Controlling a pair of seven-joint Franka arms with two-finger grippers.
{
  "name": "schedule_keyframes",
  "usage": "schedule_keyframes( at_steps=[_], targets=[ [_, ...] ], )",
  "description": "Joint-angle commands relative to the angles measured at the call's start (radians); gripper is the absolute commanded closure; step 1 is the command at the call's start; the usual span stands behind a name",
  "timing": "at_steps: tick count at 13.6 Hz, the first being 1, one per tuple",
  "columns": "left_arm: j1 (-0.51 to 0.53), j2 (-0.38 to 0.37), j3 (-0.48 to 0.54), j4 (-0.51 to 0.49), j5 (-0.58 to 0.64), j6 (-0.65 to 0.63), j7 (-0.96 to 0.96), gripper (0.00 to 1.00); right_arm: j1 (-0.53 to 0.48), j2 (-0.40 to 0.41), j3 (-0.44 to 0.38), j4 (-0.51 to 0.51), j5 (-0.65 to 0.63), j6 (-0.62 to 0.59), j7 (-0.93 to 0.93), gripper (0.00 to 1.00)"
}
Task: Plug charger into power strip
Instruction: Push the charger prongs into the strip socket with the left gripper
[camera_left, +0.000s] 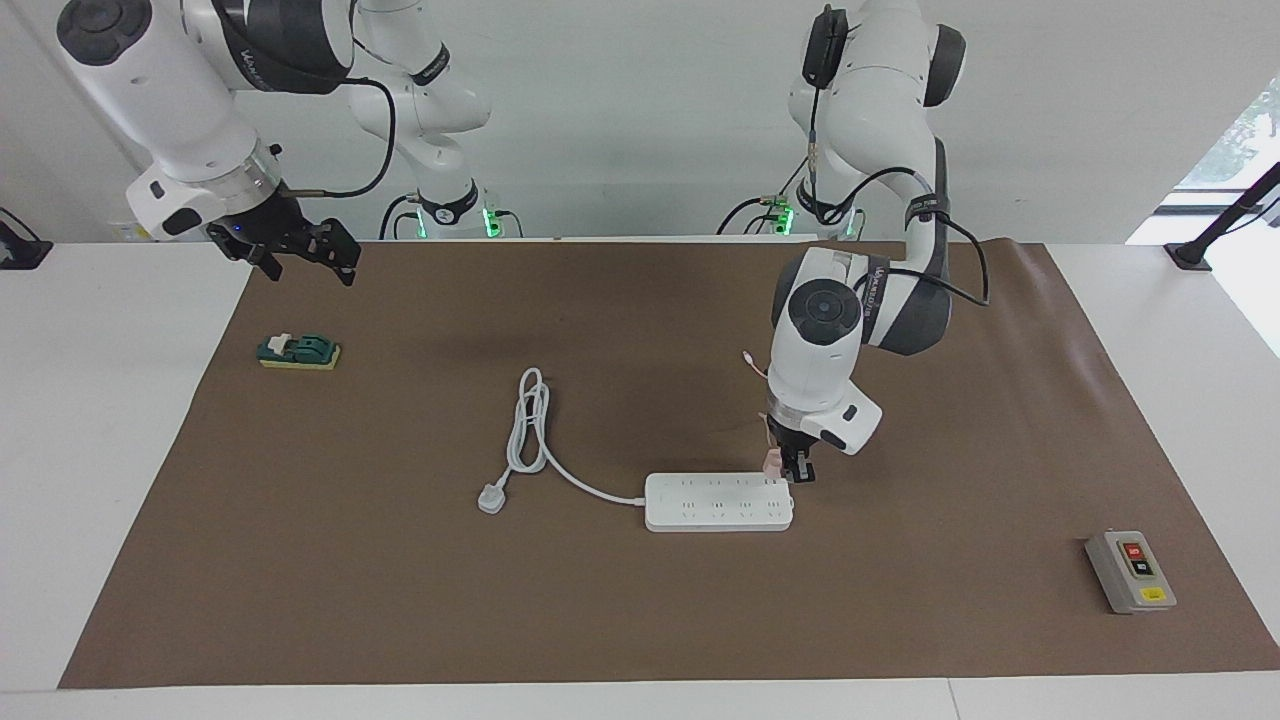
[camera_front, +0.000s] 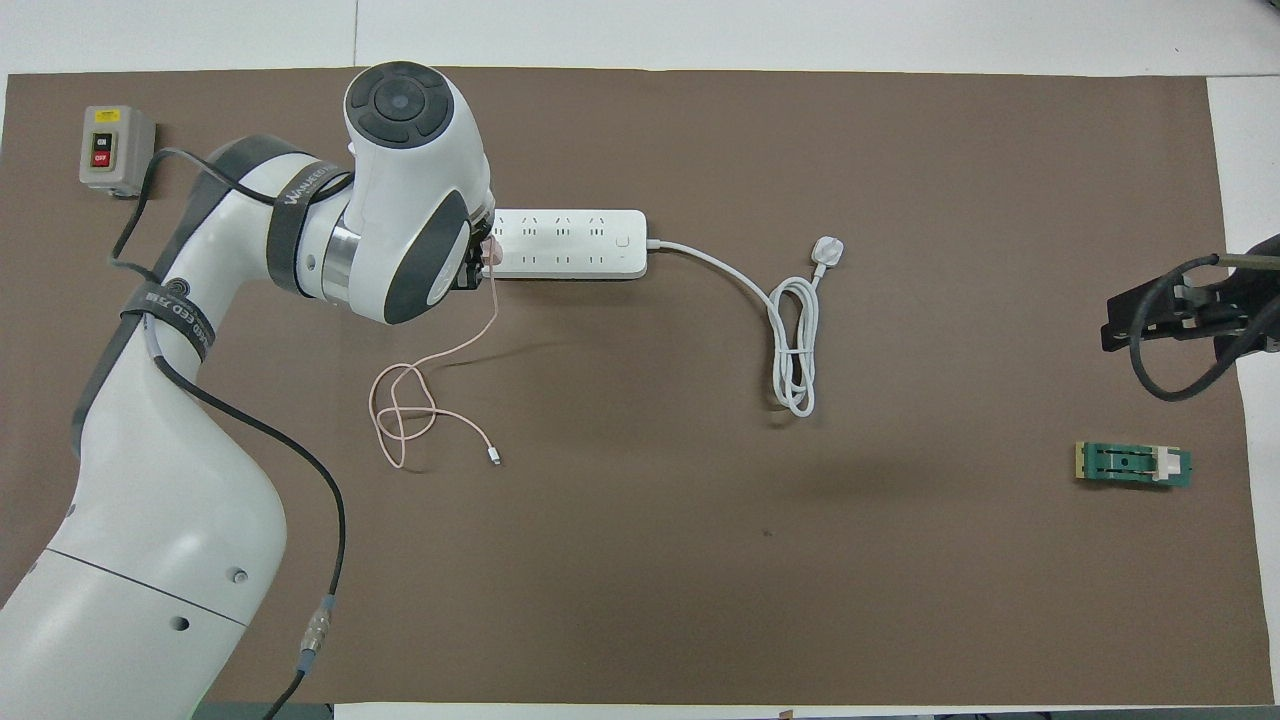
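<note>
so: charger at the strip's end

mat (camera_left: 640, 620) lies on the white table. left arm reaches to centre-right of the facing view; left gripper (camera_left: 790, 468) is clamped on the charger (camera_left: 773, 461), at the end of the strip (camera_left: 718, 502). i judge the prongs should line up with a socket, then press straight down. right gripper (camera_left: 300, 250) waits upper left, fingers apart. strip's white cord (camera_front: 795, 345) and the pink cable (camera_front: 410, 410) lie clear; grey switch box (camera_left: 1130, 571) and green block (camera_left: 300, 351) sit well apart.
</note>
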Motion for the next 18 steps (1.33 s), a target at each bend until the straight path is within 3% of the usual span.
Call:
schedule_keyframes(
  at_steps=[1,18],
  targets=[
    [-0.009,0.022,0.008,0.038,0.009,-0.026,-0.015,1.0,-0.001,0.012,0.002,0.021,-0.018,-0.01,-0.025,0.0],
    [-0.006,0.034,0.007,0.013,0.015,0.068,-0.002,1.0,-0.001,0.013,0.01,0.019,-0.018,-0.011,-0.022,0.0]
  ],
)
